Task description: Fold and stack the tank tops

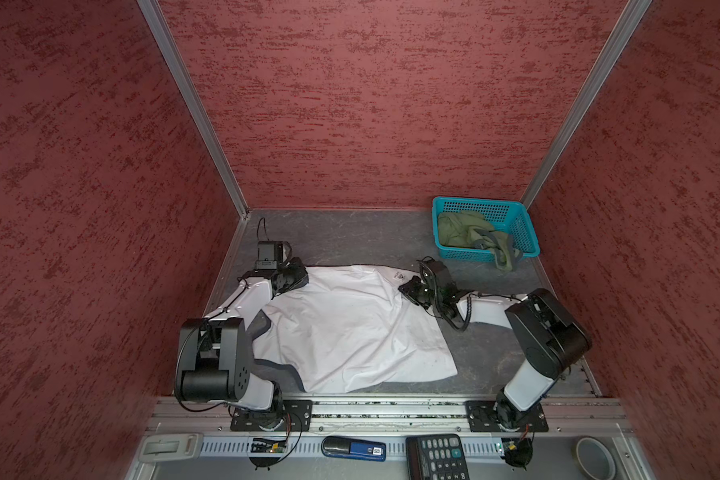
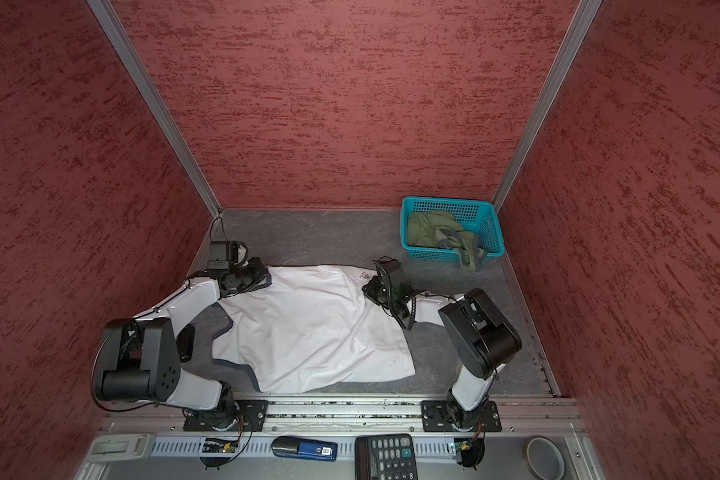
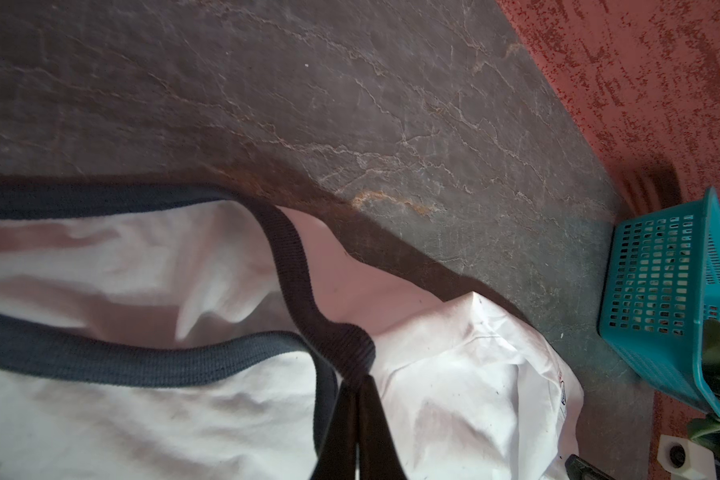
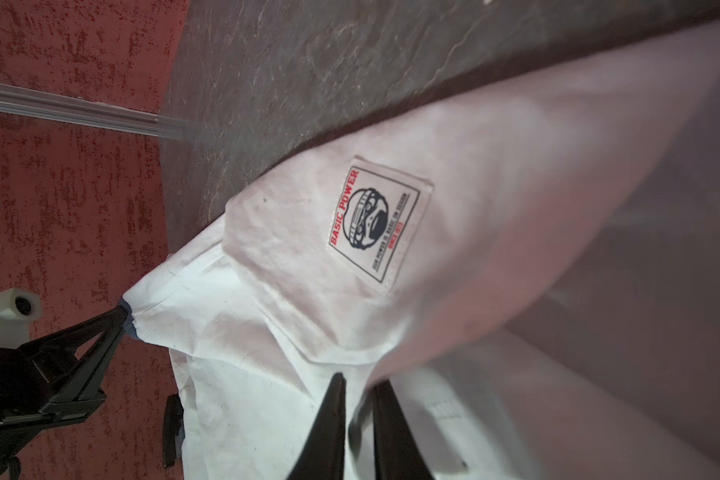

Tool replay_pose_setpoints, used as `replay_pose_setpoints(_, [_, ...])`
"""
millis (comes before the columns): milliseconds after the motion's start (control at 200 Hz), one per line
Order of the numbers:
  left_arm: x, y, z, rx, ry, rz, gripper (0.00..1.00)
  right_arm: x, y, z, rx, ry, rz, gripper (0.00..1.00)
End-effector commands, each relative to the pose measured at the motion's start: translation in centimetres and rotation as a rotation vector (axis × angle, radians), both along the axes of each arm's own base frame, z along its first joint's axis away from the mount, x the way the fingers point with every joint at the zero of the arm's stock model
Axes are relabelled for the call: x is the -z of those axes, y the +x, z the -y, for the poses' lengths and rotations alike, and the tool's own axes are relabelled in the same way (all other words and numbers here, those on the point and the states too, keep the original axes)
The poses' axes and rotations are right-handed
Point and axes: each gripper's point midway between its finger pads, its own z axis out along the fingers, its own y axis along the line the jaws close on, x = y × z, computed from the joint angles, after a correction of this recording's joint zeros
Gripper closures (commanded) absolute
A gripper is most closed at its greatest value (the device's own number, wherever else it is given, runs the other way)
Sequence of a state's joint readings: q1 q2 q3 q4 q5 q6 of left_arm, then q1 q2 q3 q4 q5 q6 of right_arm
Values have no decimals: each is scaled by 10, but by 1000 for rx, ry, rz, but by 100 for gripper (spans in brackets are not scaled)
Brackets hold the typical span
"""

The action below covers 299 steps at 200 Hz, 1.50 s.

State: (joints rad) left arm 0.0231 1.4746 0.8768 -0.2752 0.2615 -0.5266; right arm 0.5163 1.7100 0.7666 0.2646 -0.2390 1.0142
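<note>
- Left wrist view: we see the left gripper (image 3: pixel 356 380) with its jaws pressed together on the dark navy trim (image 3: pixel 292 266) of the white tank top (image 3: pixel 454 374), where the trim loops at a strap end.
- In the right wrist view we find the right gripper (image 4: pixel 362 380) with its jaws standing close together. A fold of the white cloth is pinched in the narrow gap between them, near a sewn label (image 4: pixel 377 224) that reads BASIC POWER.
- The same view shows us the left gripper off to one side, clamped on a corner of the shirt where a bit of navy shows.
- In both top views we see the white tank top spread wrinkled on the grey table (image 1: pixel 350 237). Its navy-edged armholes lie toward the left arm and its plain hem toward the right arm.
- We see the two grippers at opposite ends of the shirt's far edge, the left at the strap end and the right beside the label.
- We find the olive green tank top (image 1: pixel 462 232) bunched inside the teal basket (image 1: pixel 474 202) at the table's far right corner, apart from the white one. A grey-trimmed part of it hangs over the basket's near rim.
</note>
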Motion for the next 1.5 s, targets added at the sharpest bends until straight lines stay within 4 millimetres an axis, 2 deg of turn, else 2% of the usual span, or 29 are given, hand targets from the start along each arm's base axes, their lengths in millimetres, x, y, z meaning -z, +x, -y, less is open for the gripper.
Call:
replay_pose_setpoints(0, [0,3,1,5,-4,10,100,-5,10,-3,16,-2,26,88])
replay_pose_setpoints(100, [-1,3,2,8,-8,12,100,-2,10,-3,9,-21,26,94])
replay_pose_setpoints(190, [-1,4,5,16,-10,10,100,-8,16,3,13,-73,57,100])
replay_pose_setpoints(260, [-2,4,8,25,-11,10,100,-16,25,11,20,-122,92,100])
replay_pose_setpoints(366, [-3,7,17,42,-15,13,100,-31,49,17,-2,-233,153,100])
replay_pose_setpoints(501, [-8,13,33,70,-16,24,100,-38,81,33,14,-398,180,100])
replay_pose_setpoints(706, [-15,21,60,123,-20,36,100,-29,126,67,66,-492,173,100])
replay_pose_setpoints(857, [-19,26,76,153,-22,41,100,-17,148,90,91,-579,149,100])
replay_pose_setpoints(962, [-20,28,83,166,-19,42,100,-13,153,111,135,-621,134,100])
replay_pose_setpoints(1072, [-19,29,89,178,-18,42,100,-17,150,132,189,-649,122,100])
replay_pose_setpoints(1287, [-19,31,93,183,-17,39,100,-28,141,158,267,-645,115,100])
replay_pose_setpoints(1413, [-23,31,93,183,-11,47,100,-41,141,163,288,-625,150,100])
replay_pose_setpoints(1493, [-25,31,90,179,-1,50,100,-54,148,151,238,-590,203,100])
